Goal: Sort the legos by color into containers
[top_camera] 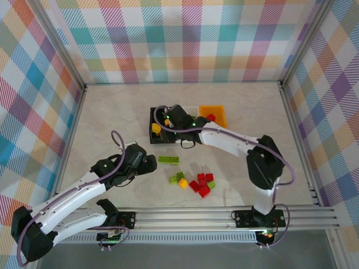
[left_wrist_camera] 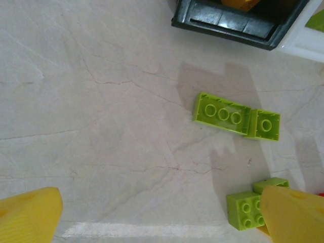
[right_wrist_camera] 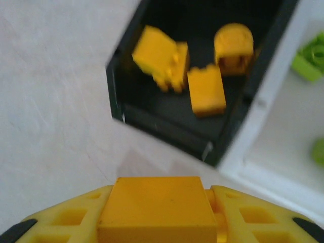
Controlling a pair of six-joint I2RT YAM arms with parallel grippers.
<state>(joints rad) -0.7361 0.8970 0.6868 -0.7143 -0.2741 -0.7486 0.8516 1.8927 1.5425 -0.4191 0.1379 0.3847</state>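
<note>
Pale, marble-veined table [top_camera: 112, 106] runs out from the rail where both arms are bolted, walled by bright plaid cloth [top_camera: 168, 39]. Nearest, the left arm lies low and stretched rightward. Its left end effector [top_camera: 149, 163] hangs over bare table, yellow fingers [left_wrist_camera: 30, 212] wide apart with nothing between them. Just beyond its tips lie two lime green bricks [left_wrist_camera: 223, 112], hollow side up, a long one touching a small square one. A loose heap of glossy red bricks [top_camera: 202, 186] sits further right.

The right arm rises from its base, folds at the elbow and reaches far left. Its right end effector [right_wrist_camera: 157, 215] is clamped on a smooth yellow brick [right_wrist_camera: 157, 205], seemingly just short of the black bin [right_wrist_camera: 167, 134], though the wrist view is blurred. Several yellow pieces [right_wrist_camera: 205, 91] lie in that bin. Right beside it stands the white bin [right_wrist_camera: 263, 116] holding green, then the orange bin [top_camera: 216, 111] with a red brick [top_camera: 211, 117].
</note>
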